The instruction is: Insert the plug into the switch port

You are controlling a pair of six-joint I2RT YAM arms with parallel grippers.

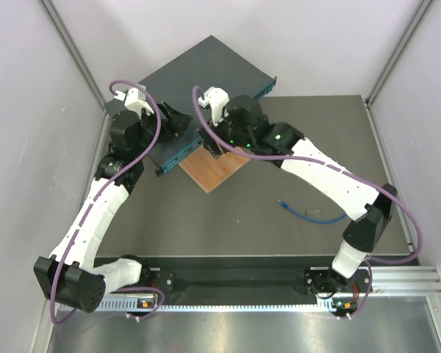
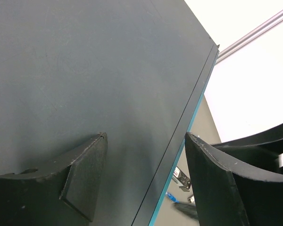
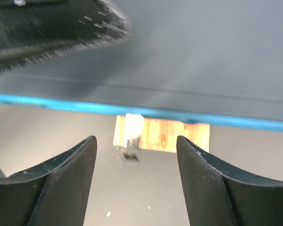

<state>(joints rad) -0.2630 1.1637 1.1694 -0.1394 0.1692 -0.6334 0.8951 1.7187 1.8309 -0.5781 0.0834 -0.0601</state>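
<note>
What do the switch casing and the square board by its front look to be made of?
The switch looks like painted sheet metal: matte dark teal, flat, crisp straight edges, brighter blue front. The board seems wood or veneer: orange-brown, with grain streaks in the right wrist view.

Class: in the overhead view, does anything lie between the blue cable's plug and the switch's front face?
Yes. The wooden square lies flat between the plug and the switch; the open right claw hangs at its front too.

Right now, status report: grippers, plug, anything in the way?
Left gripper open, right gripper open, both at the switch. Plug lies unheld on the table. Wooden square at its front edge.
</note>
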